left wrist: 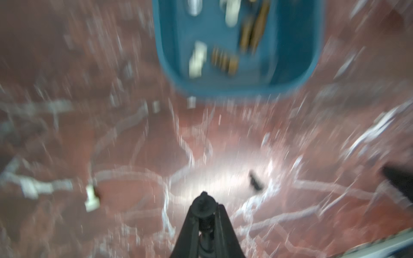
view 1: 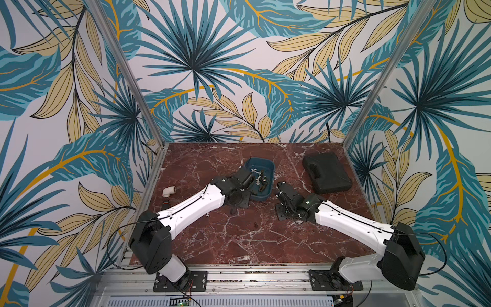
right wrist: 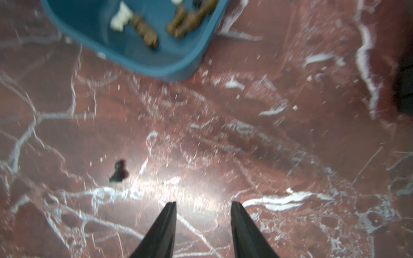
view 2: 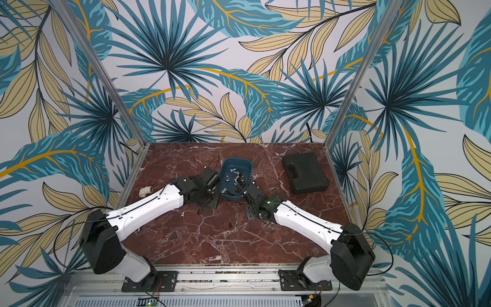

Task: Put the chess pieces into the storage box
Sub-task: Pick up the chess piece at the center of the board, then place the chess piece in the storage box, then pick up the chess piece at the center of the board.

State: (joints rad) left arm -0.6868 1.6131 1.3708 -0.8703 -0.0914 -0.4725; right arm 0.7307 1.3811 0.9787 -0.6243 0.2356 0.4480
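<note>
Black piece [left wrist: 202, 201] pinched tight in left gripper [left wrist: 205, 204], low over table [left wrist: 134, 134], on robot side of box [left wrist: 234, 89]; box lies straight ahead. Right gripper [right wrist: 203, 205] spread, empty, beside box; loose dark piece [right wrist: 118, 170] nearby.

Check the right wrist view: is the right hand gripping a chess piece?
No, the right hand is open with nothing between its jaws, and a black chess piece lies apart from it on the table.
</note>
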